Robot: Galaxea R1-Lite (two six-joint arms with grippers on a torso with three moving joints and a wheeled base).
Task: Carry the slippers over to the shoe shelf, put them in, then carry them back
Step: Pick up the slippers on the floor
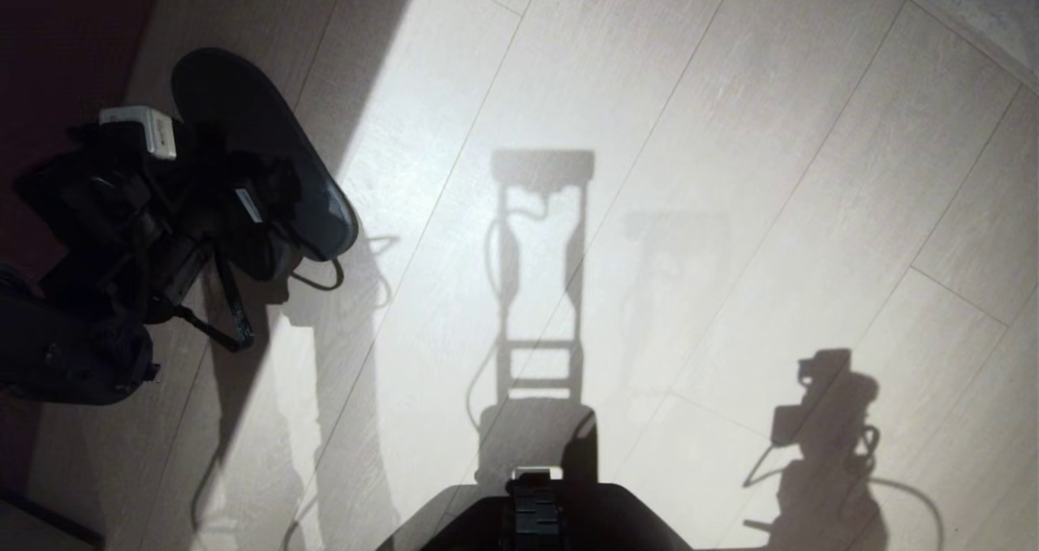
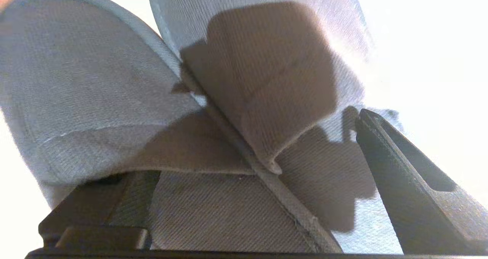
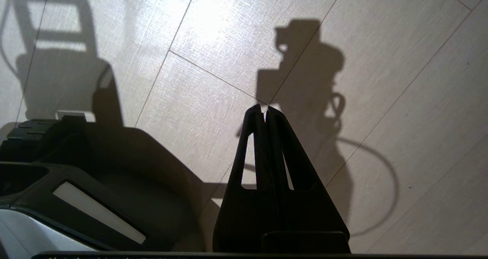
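Pickup or set-down, one of the two, is my reading of the step: the pair of soft grey-blue fabric slippers (image 2: 95,79) with rounded toes lies on the pale wood-plank floor (image 1: 649,129) at the left of the scene, at the edge of the sunlit patch. The left gripper (image 2: 236,148) is right down on them. Its dark fingers (image 2: 411,182) are spread wide apart and straddle the pair. One seems tucked under the upper band of one slipper, and the other stands at the outer edge of its mate. I see no squeeze on the fabric, so I would not call the slippers held.

From above, the left arm covers most of the pair and only one dark, rounded end sticks out on the far side.

The right gripper (image 3: 265,108) hangs idle over bare floor on the right. Its fingers (image 3: 282,156) are pressed together on nothing.

No shoe shelf shows in any view, so I cannot say what is in its cubby. No other container is in sight.

If this is the pickup, the next move calls for closing the fingers across both slippers at once, firmly enough that the soft fabric does not slide out. Then comes a lift clear of the floor before the base drives off. The slippers overlap, so one could slip free.
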